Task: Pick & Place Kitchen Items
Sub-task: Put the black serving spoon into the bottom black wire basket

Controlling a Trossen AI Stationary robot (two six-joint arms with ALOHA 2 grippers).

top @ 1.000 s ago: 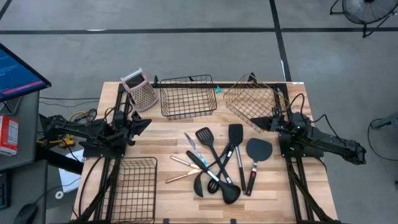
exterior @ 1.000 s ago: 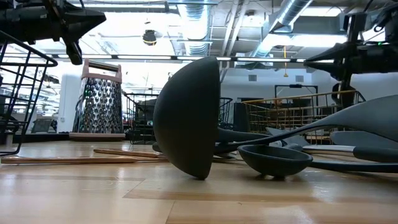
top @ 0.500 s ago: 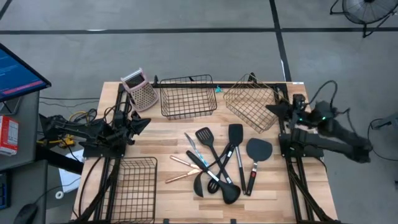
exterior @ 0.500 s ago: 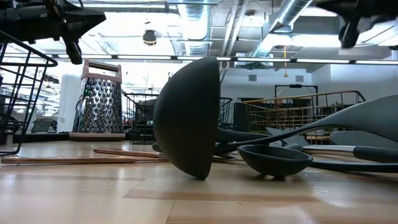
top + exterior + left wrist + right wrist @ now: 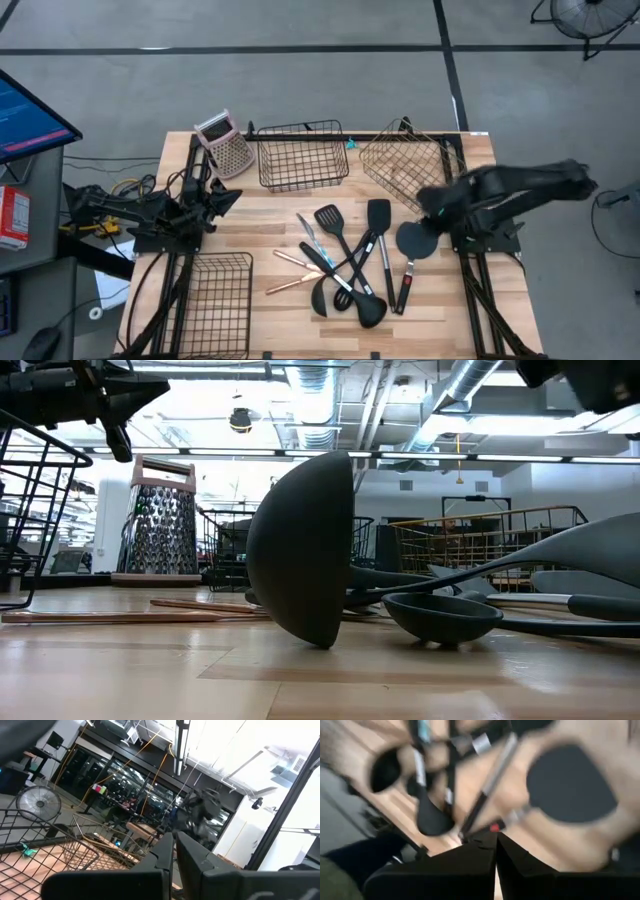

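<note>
Several black long-handled utensils [image 5: 350, 265] lie crossed in a pile on the wooden table's middle. Beside them lie two slim copper pieces [image 5: 290, 272] and a silver-teal piece [image 5: 312, 236]. A wide black turner [image 5: 416, 240] lies at the pile's right; it also shows in the right wrist view [image 5: 570, 782]. The low view shows a ladle bowl [image 5: 300, 550] on its rim. My right gripper [image 5: 424, 200] hovers shut above the table, just far of the wide turner's head and tipped down. My left gripper [image 5: 230, 200] waits shut at the table's left, held above it.
A black wire basket [image 5: 303, 155] and a copper wire basket [image 5: 405, 168] stand at the far edge. A metal grater [image 5: 225, 145] stands at the far left. Another black wire basket [image 5: 215, 298] sits at the near left.
My right arm has risen from its rest at the table's right edge and swung toward the table's near side. Its gripper has tipped down and now hangs over the wide turner's head. The utensils have not moved.
</note>
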